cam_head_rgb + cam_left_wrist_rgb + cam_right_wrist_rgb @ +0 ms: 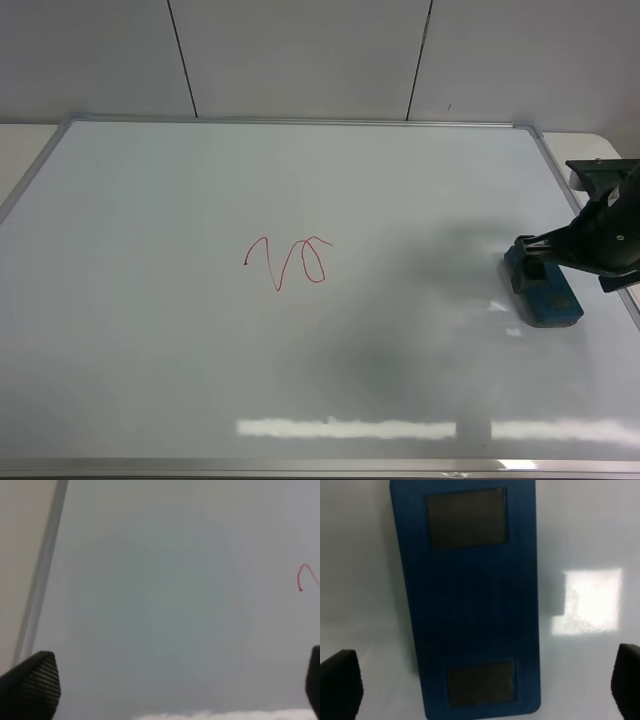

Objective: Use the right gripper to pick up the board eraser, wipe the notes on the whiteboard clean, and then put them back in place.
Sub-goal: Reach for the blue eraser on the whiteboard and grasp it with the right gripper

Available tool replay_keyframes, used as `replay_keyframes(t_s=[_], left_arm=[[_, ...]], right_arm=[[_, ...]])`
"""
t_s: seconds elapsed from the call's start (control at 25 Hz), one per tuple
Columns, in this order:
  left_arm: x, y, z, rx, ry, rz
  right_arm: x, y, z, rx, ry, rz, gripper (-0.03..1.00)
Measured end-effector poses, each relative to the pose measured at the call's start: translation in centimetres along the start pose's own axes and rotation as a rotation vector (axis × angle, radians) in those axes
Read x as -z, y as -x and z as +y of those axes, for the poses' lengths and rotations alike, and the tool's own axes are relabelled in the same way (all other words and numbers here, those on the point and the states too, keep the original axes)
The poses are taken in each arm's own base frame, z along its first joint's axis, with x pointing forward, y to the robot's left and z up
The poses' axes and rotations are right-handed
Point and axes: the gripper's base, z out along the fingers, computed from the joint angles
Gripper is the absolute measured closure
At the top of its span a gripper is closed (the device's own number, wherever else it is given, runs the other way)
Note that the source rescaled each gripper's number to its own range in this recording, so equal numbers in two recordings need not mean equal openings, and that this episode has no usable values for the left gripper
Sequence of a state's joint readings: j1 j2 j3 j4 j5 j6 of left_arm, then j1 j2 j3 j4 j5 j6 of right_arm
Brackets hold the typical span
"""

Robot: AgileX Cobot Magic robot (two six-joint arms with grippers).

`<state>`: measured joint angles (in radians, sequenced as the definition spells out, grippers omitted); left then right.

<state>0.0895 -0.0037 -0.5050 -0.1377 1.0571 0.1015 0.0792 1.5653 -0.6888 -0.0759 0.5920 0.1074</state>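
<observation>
The whiteboard (300, 350) fills most of the exterior high view. The notes (288, 261), a red "V" and "O" scribble, sit near its middle; one red loop shows in the left wrist view (306, 576). The board eraser (548, 293), a teal-blue block with two dark grey patches, lies on the board near its right edge. My right gripper (532, 262) hovers over it, open, its fingertips (340, 685) either side of the eraser (470, 600) and not touching it. My left gripper (175, 690) is open and empty above the board's left part.
The board's silver frame (590, 210) runs just right of the eraser and along the left in the left wrist view (42, 570). A pale tabletop (25, 140) shows beyond the frame. A white panelled wall (300, 60) stands behind.
</observation>
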Motion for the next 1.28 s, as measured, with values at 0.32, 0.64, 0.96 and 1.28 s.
replay_keyframes(t_s=[0.32, 0.64, 0.96, 1.28], left_arm=[[0.0, 0.0, 0.0, 0.000, 0.000, 0.000], [0.0, 0.0, 0.0, 0.000, 0.000, 0.000], [0.0, 0.0, 0.0, 0.000, 0.000, 0.000], [0.0, 0.0, 0.0, 0.000, 0.000, 0.000]], right_arm=[[-0.1, 0.6, -0.1, 0.042, -0.012, -0.061, -0.03], [-2.0, 0.7, 0.0, 0.052, -0.014, -0.013, -0.03], [-2.1, 0.9, 0.0, 0.053, -0.011, -0.039, -0.03], [-2.1, 0.5, 0.0, 0.039, -0.017, 0.010, 0.93]])
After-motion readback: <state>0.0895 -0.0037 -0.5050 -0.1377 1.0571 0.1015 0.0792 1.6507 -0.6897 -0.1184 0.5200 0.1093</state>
